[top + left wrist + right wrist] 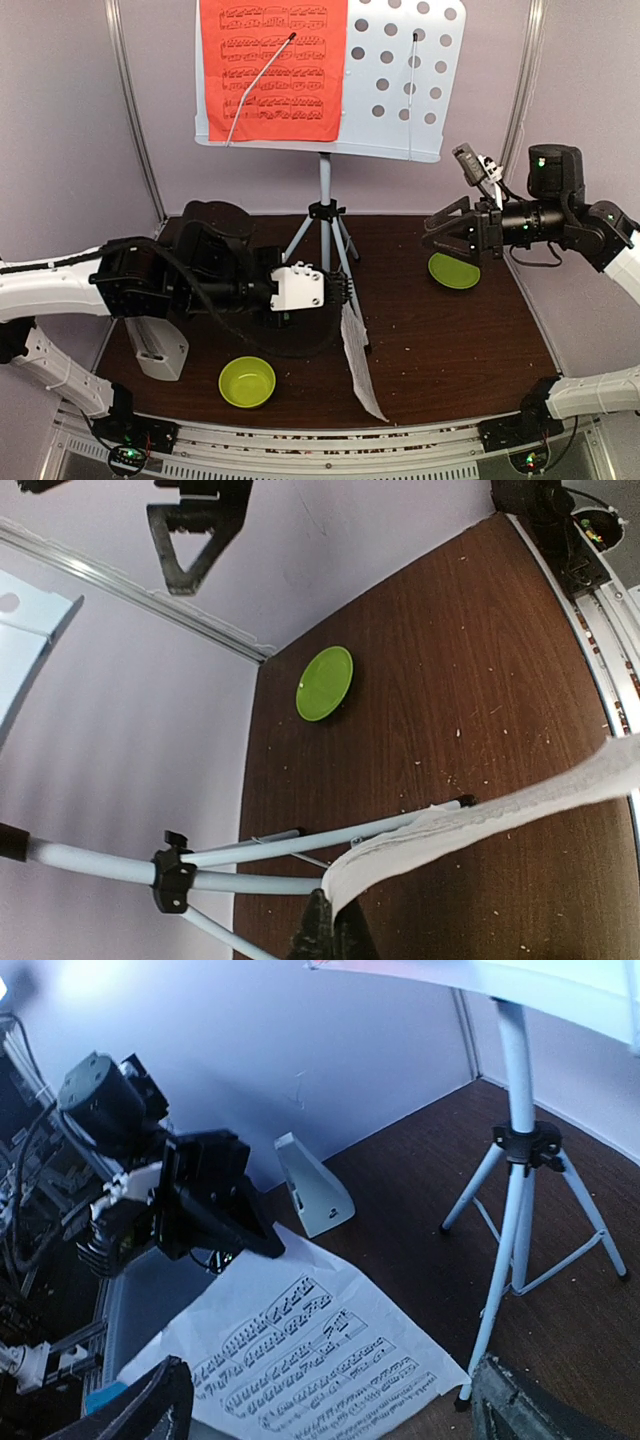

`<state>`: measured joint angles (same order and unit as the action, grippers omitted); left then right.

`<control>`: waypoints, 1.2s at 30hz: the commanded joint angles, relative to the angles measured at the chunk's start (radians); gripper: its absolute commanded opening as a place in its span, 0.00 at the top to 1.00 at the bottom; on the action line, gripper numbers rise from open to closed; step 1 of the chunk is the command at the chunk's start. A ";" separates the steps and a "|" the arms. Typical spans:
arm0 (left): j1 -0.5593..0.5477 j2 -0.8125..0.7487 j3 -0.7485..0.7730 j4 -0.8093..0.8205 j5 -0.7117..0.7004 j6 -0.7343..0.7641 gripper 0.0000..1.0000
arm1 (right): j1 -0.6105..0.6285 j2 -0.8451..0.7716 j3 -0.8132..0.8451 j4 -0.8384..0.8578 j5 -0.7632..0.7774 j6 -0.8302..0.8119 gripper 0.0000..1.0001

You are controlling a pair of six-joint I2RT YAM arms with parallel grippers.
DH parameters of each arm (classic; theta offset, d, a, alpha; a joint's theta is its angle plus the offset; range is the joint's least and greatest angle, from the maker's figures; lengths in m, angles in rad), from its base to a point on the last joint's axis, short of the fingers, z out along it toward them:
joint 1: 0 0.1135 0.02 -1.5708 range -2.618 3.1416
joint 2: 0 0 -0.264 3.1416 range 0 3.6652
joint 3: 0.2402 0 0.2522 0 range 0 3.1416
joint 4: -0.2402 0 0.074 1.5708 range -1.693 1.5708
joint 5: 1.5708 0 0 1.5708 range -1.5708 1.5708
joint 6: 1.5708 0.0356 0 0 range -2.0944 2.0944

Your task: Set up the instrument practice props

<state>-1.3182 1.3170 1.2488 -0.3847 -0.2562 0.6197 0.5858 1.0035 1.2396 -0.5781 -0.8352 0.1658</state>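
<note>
The pale perforated music stand [400, 80] stands on its tripod [325, 215] at the back, with the red sheet [272, 68] resting on its left half. My left gripper [350, 292] is shut on the top edge of the white sheet [358, 365], which hangs edge-on above the table beside the tripod leg. In the left wrist view the jaws [335, 920] pinch the sheet [480, 815]. The pale-grey metronome [155, 347] sits at the left. My right gripper [440, 232] is open and empty, raised at the right, facing the sheet [320, 1350].
A lime-green bowl [247, 382] sits near the front edge. A flat green plate [454, 270] lies under the right gripper. The tripod legs [300, 840] spread across the table's middle back. Pale walls close in the back and sides.
</note>
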 commanded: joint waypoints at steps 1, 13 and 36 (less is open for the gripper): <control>0.001 -0.020 0.138 -0.050 0.090 0.109 1.00 | 0.073 0.049 0.066 -0.117 -0.061 -0.169 0.03; -0.058 0.043 0.433 -0.218 0.405 0.292 1.00 | 0.144 0.075 0.093 -0.090 -0.158 -0.149 0.03; -0.105 0.140 0.617 -0.271 0.451 0.466 1.00 | 0.255 0.084 0.018 0.035 -0.292 -0.011 0.19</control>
<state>-1.4101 1.4456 1.8103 -0.6640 0.1707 1.0618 0.8337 1.0904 1.2812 -0.5785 -1.1042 0.1360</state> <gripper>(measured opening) 0.009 0.816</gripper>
